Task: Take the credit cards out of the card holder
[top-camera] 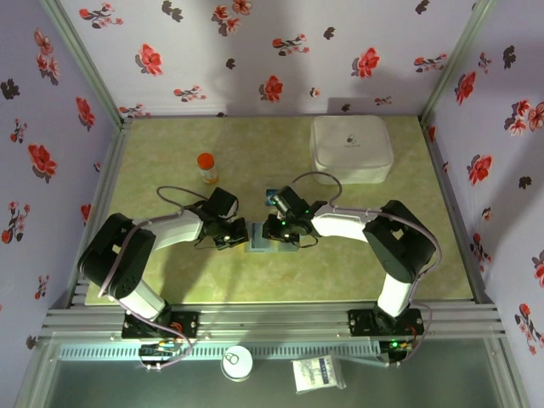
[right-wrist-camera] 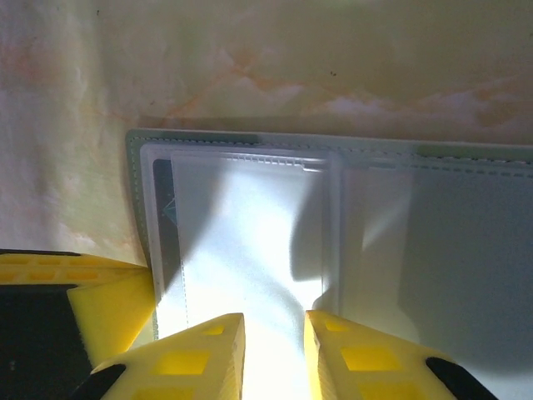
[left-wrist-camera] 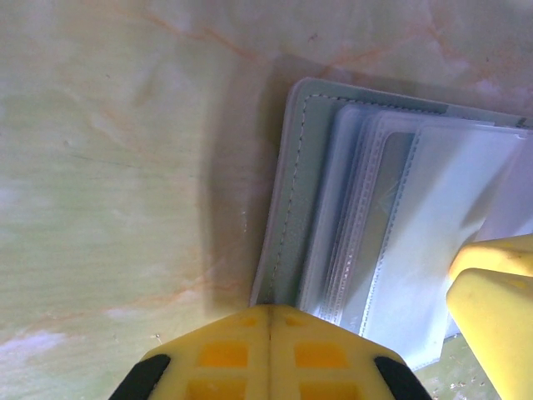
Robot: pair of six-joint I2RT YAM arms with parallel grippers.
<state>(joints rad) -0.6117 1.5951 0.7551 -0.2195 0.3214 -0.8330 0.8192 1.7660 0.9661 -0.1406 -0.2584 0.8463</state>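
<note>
Right gripper (right-wrist-camera: pixel 273 327), narrowly parted, is set over the card holder (right-wrist-camera: pixel 433 250), whose long axis is spanned toward the pressed-together left gripper (left-wrist-camera: pixel 271 321)

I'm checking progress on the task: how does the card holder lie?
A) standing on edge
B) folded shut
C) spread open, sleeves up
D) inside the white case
C: the card holder lies spread flat on the table, with its clear sleeves facing up.
</note>
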